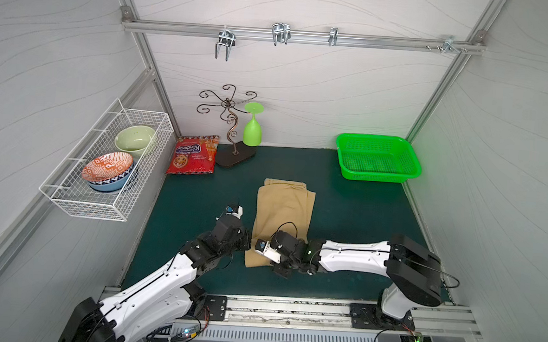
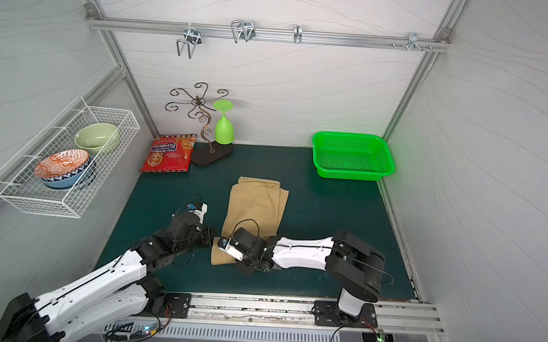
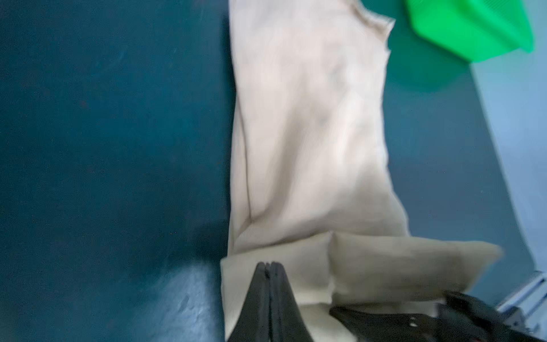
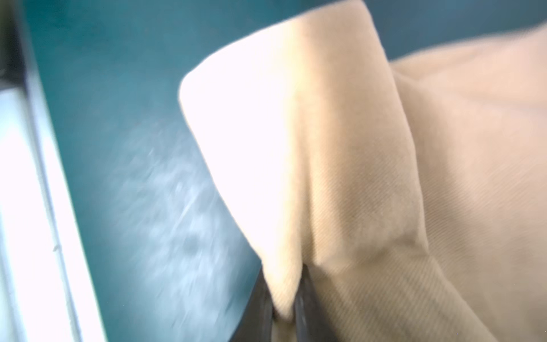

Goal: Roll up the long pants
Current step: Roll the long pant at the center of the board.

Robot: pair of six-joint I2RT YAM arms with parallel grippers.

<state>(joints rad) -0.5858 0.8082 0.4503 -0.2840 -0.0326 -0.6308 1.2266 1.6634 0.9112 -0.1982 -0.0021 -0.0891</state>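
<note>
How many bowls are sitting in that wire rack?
3, all in the rack: a pale green bowl at its far end, an orange patterned bowl nearer the front, and a blue bowl stacked under that. More may hide in the stack.

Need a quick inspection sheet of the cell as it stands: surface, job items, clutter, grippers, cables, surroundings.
Surface: dark green mat, nothing spilled seen.
Job's things: long tan cloth pants folded lengthwise mid-mat, near end turned over.
Clutter: green plastic basket in far right corner; red snack bag; curled metal stand with inverted green goblet.
Grippers: left gripper shut at the turned end; right gripper shut on the pants' fold.
Cables: black cable loop above right wrist.
Surroundings: white wire wall basket holding ceramic bowls; metal hooks on rail.
</note>
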